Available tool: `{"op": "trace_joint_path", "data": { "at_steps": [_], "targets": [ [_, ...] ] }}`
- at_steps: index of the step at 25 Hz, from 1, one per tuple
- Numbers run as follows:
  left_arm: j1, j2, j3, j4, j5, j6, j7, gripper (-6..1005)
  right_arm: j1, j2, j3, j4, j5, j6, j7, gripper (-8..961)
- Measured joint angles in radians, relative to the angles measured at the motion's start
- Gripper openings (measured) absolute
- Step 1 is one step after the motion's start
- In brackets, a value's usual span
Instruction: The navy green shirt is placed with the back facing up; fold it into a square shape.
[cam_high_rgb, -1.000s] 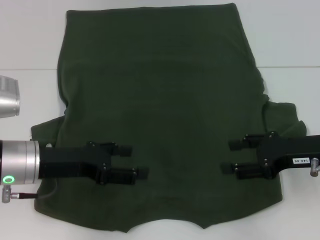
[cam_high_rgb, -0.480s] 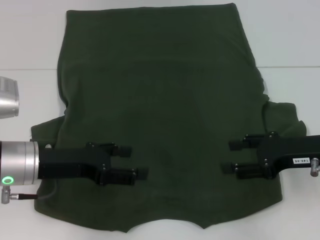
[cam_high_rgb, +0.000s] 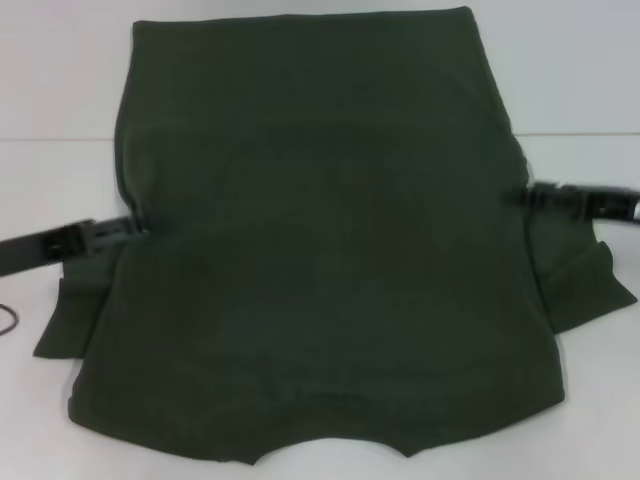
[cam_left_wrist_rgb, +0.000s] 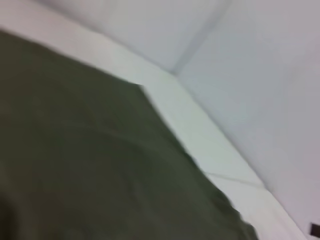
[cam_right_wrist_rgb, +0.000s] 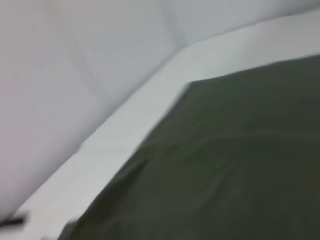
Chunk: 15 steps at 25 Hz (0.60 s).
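dark olive soft fabric fills most of my head view: the navy green shirt (cam_high_rgb: 320, 250), plain and matte, lies flat on the white table (cam_high_rgb: 60, 90), its long axis running away from me, straight edge far, notched edge near. my left hand (cam_high_rgb: 110, 230) sits low at the shirt's left edge where the sleeve begins; my right hand (cam_high_rgb: 545, 198) is at the right edge by the other sleeve. both hands are open, not pinching cloth. both sleeves hang loosely outward. wrist views show only blurred green cloth and pale table.
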Motion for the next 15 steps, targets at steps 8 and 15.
{"op": "trace_joint_path", "data": {
  "at_steps": [8,15],
  "targets": [
    [0.027,0.078,-0.025,-0.116,0.001,-0.098,-0.171,919,0.059,-0.062,0.0,0.096,0.002,0.111,0.115,785],
    [0.03,0.085,-0.023,-0.198,0.001,-0.232,0.03,920,0.077,-0.054,-0.01,0.098,0.001,0.123,0.111,783]
  ]
}}
